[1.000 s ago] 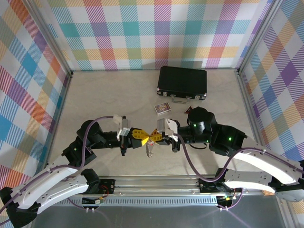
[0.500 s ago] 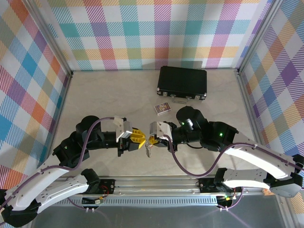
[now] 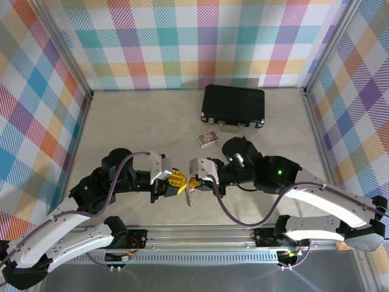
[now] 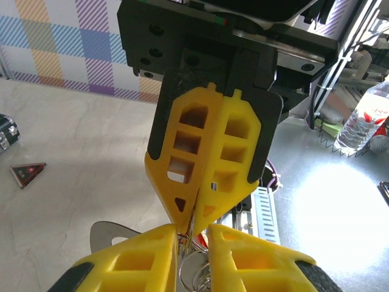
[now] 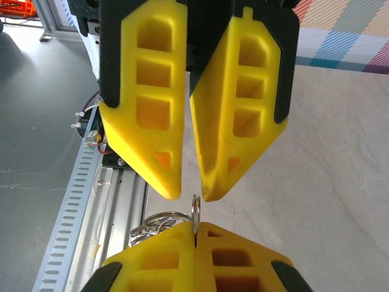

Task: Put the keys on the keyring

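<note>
Top external view: close to the middle of the worktop's near edge, the left gripper meets the other arm's claw tip to tip. Its jaws are parted a little, with the tips just beside the keyring. The ring stands upright between the two claws. Below it dangles what may be one of the keys, a silver sliver with a red speck. The right gripper is clenched on the keyring's edge. Farther right, towards the far edge, lie a small card box and a black case.
</note>
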Controlling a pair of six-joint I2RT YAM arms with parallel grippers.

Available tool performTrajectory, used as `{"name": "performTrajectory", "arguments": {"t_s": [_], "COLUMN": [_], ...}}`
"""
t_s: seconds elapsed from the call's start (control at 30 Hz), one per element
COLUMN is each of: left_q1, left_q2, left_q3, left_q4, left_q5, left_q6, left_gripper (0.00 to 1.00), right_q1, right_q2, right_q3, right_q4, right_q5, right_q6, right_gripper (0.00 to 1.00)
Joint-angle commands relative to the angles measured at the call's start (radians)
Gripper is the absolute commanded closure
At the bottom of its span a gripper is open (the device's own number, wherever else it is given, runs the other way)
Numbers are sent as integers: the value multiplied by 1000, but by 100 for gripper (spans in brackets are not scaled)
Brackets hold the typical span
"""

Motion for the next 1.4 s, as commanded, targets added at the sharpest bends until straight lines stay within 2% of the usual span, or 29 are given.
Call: {"name": "performTrajectory", "arguments": {"t_s": [0.0, 0.17, 0.33, 0.5, 0.57, 0.67, 0.77, 0.9, 1.03, 1.2, 1.27, 1.37], "left_q1": [-19, -21, -20, -21, -20, -20, -21, -21, -20, -20, -20, -21], "left_q2": [15, 17, 16, 3, -26, -66, -80, -91, -93, -101, -106, -102], "left_q3": [12, 9, 10, -1, -29, -83, -125, -176, -195, -209, -198, -151], "left_q4": [8, 2, 9, 53, 127, 295, 424, 564, 621, 625, 573, 409], "left_q5": [12, -2, 4, 26, 41, 63, 80, 96, 108, 97, 82, 20], "left_q6": [13, 20, 16, -7, -36, -107, -159, -217, -244, -244, -213, -127], "left_gripper": [81, 83, 100, 100, 100, 100, 100, 100, 100, 100, 100, 100], "right_q1": [8, 9, 9, 10, 10, 10, 8, 8, 8, 8, 9, 9], "right_q2": [-1, -3, -3, -13, -21, -44, -69, -92, -104, -108, -108, -98], "right_q3": [31, 23, 16, 10, 3, -22, -44, -60, -72, -70, -61, -35], "right_q4": [24, 27, 35, 56, 70, 116, 154, 180, 193, 185, 169, 119], "right_q5": [-34, -43, -48, -38, -26, -19, -19, -20, -15, -4, 7, 29], "right_q6": [-16, -14, -13, -3, 5, 23, 42, 55, 59, 53, 45, 22], "right_gripper": [100, 100, 100, 100, 99, 89, 84, 84, 86, 100, 100, 100]}}
